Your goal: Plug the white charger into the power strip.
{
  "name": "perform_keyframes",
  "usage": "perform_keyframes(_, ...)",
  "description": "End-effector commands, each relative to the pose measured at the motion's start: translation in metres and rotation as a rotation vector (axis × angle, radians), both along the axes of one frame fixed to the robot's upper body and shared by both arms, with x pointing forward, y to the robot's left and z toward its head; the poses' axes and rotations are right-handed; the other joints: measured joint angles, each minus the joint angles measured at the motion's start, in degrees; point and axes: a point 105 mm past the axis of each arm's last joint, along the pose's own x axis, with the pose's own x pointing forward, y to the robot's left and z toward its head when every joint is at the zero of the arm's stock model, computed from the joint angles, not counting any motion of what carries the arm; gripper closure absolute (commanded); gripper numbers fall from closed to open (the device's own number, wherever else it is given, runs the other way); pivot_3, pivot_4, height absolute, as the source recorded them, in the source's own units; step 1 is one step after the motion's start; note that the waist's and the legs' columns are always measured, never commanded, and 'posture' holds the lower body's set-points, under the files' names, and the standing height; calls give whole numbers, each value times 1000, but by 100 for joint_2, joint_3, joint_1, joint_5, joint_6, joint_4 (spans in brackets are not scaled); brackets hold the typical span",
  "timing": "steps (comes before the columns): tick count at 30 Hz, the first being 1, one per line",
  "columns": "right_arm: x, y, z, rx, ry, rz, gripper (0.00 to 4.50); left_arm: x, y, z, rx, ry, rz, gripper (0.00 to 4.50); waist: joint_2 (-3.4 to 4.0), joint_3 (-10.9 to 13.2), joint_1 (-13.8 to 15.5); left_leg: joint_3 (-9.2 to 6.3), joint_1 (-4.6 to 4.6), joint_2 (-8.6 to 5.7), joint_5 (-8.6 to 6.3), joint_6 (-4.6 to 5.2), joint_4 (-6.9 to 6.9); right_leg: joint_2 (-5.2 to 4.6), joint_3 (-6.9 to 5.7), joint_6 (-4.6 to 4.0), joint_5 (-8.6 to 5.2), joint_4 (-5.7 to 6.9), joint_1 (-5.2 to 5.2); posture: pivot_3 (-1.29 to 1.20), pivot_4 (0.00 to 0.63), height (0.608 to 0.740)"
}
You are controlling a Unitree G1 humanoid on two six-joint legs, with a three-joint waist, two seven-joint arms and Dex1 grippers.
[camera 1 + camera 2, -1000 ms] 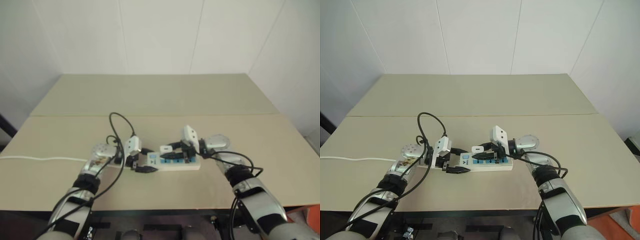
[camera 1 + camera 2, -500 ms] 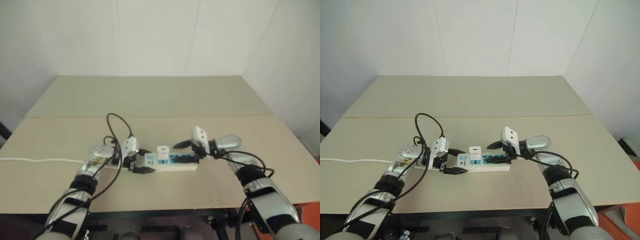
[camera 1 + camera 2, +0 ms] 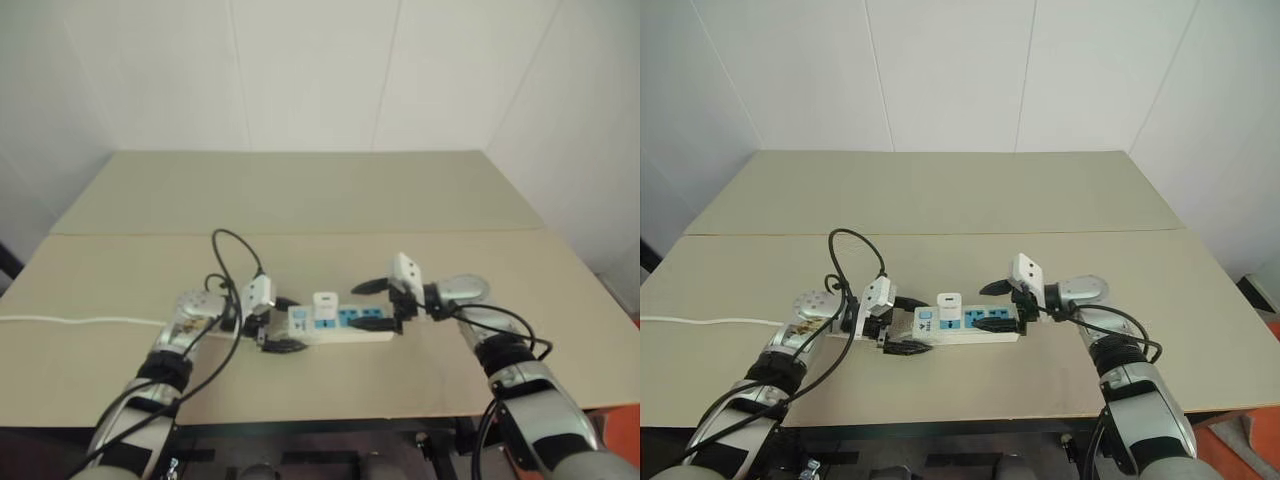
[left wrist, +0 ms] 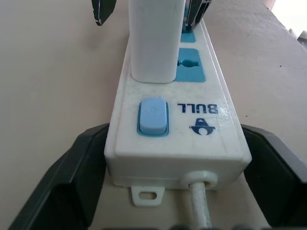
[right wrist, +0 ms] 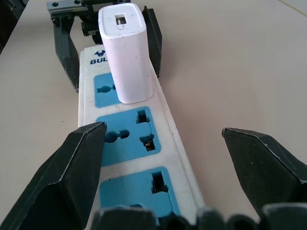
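The strip (image 4: 172,139) carries the one readable marking: the brand word "BULL" in dark letters on its white top face, at the cord end, close before the left gripper (image 4: 172,191). In the left wrist view the word reads upside down, with a small dark logo just nearer the gripper than the letters, and the blue switch (image 4: 153,116) beside it. In the right wrist view the same word lies at the far end of the strip from the right gripper (image 5: 163,172), partly hidden behind the charger (image 5: 127,52), so just "BUL" can be read.
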Motion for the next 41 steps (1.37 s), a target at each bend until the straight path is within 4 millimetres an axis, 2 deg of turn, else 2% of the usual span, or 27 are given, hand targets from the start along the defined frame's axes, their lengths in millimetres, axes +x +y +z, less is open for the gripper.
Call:
perform_keyframes(1, -7, -7, -10, -35, 42, 4, 0, -1, 0, 25, -67, -53, -14, 25, 7, 8, 2, 0, -3, 0, 0, 0, 0, 0, 0, 0, 0, 0, -3, 0, 150, 740)
perform_keyframes(6, -6, -22, 18, -8, -43, -19, 0, -12, 2, 62, -151, -131, -24, 25, 22, 22, 12, -1, -47, -2, 1, -1, 0, -3, 0, 0, 0, 5, -49, 0, 150, 740)
perform_keyframes(9, -11, -38, 37, 2, -93, -35, 0, -28, 11, 84, -175, -157, -40, 25, 41, 48, 31, -3, -105, -5, 6, -10, 16, -8, 0, -1, 3, 20, -107, 0, 150, 740)
perform_keyframes(12, -19, -61, 58, 3, -136, -71, 0, -44, 28, 106, -172, -181, -32, 25, 69, 106, 31, -2, -115, -7, 6, -9, 19, -11, 0, -1, 3, 15, -112, 0, 150, 740)
perform_keyframes(16, -34, -90, 76, -3, -163, -122, 0, -54, 55, 120, -112, -214, 34, 25, 82, 132, 34, 0, -120, -6, 6, -9, 18, -12, 0, 0, 2, 17, -122, 0, 150, 740)
perform_keyframes(21, -55, -120, 81, -51, -173, -203, 0, -58, 96, 122, -23, -202, 165, 25, 81, 137, 31, 4, -119, -6, 6, -9, 18, -11, 0, 1, 0, 15, -120, 0, 150, 740)
perform_keyframes(23, -61, -126, 82, -57, -177, -230, 0, -59, 105, 120, -11, -188, 197, 25, 81, 138, 32, 5, -119, -5, 6, -9, 18, -11, 0, 1, 0, 14, -120, 0, 150, 740)
perform_keyframes(26, -65, -127, 83, -46, -183, -248, 0, -59, 105, 118, -31, -176, 214, 25, 81, 139, 33, 7, -117, -5, 6, -9, 18, -12, 0, 2, 0, 15, -119, 0, 150, 740)
perform_keyframes(32, -66, -121, 79, -40, -183, -260, 0, -59, 93, 110, -59, -147, 192, 25, 80, 139, 38, 6, -118, -4, 6, -10, 18, -11, 0, 2, 1, 15, -117, 0, 150, 740)
perform_keyframes(41, -68, -115, 78, -33, -181, -249, 0, -60, 89, 109, -64, -135, 179, 25, 79, 139, 39, 6, -118, -5, 6, -10, 18, -11, 0, 1, 1, 17, -119, 0, 150, 740)
